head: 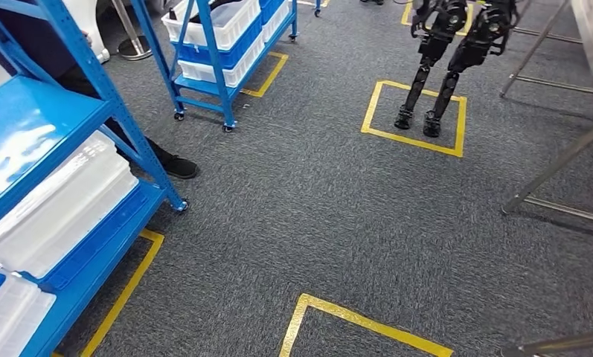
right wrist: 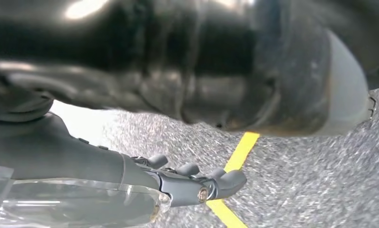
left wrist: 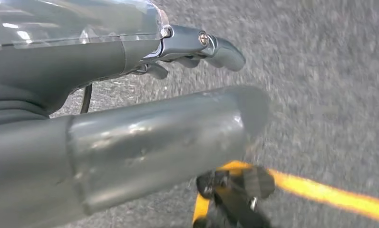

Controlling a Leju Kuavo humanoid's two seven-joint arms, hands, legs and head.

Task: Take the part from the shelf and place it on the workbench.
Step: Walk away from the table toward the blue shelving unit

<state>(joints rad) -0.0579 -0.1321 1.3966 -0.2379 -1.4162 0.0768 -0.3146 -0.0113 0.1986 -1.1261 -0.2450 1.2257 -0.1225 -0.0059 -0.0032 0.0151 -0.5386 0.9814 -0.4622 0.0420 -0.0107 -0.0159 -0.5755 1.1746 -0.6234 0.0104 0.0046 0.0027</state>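
A blue shelf (head: 62,149) holds clear trays over grey carpet. The left hand (left wrist: 144,95) and right hand (right wrist: 178,183) hang empty, fingers loosely apart, above yellow floor tape (right wrist: 239,152).

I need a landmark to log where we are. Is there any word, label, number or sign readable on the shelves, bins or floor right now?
None: no text reads in any view.
Near blue shelf and its white bins: no label visible.
Far blue shelf with white bins: no lettering visible.
Yellow floor tape: plain outlines, no numbers.
Left hand and right hand: no markings legible.
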